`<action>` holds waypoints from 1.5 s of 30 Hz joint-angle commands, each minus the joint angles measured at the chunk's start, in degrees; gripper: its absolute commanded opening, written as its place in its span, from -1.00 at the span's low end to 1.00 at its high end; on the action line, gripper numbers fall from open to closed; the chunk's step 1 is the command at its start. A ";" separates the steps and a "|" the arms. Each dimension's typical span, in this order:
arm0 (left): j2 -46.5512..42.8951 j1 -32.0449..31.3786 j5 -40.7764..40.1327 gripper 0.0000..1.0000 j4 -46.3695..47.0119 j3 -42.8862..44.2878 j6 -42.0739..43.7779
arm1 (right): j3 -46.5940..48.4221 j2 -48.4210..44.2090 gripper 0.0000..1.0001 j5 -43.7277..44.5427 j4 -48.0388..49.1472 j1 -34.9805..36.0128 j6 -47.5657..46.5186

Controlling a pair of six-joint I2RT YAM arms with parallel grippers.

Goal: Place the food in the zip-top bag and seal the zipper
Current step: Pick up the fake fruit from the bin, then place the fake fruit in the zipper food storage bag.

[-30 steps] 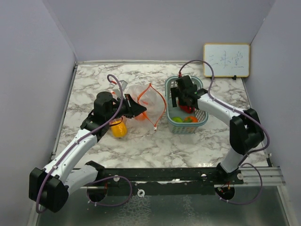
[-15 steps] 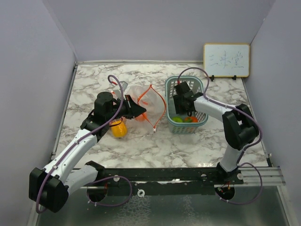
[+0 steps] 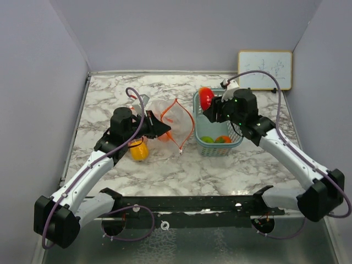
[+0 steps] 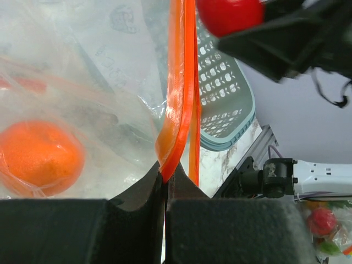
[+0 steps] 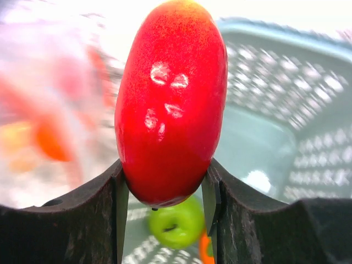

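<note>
Toys number five: one red fruit (image 5: pixel 170 104) pinched between the right gripper's (image 5: pixel 165 176) fingers above the single teal basket (image 3: pixel 235 141), one green piece (image 3: pixel 207 139) and one orange piece (image 3: pixel 223 139) inside it, one orange fruit (image 4: pixel 39 157) in the zip-top bag (image 4: pixel 82 82), and one yellow piece (image 3: pixel 138 149) beside the left arm. The left gripper (image 4: pixel 166 184) reaches forward, fingers pressed together on the zipper (image 4: pixel 179 99). The clear, crinkled bag lies left of the basket, mouth gaping.
</note>
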 commanded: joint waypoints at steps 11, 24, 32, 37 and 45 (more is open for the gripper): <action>0.86 0.21 -0.68 -1.00 1.97 2.30 -0.03 | -6.97 -8.86 -0.53 -41.61 21.05 5.26 3.14; -0.60 0.21 -2.04 -1.00 0.15 3.63 0.83 | -4.29 -2.80 -0.47 -32.75 11.60 5.31 -0.43; -0.95 0.19 -1.80 -1.00 0.57 3.27 0.27 | 2.65 2.36 0.37 -24.53 5.64 6.10 -0.12; -0.92 0.21 -1.64 -1.00 0.36 3.33 0.43 | 4.36 0.48 0.67 -22.42 4.61 6.19 -0.18; -1.13 0.13 -1.55 -1.00 0.39 2.70 0.93 | 7.93 -4.27 1.00 1.52 -10.63 6.10 3.11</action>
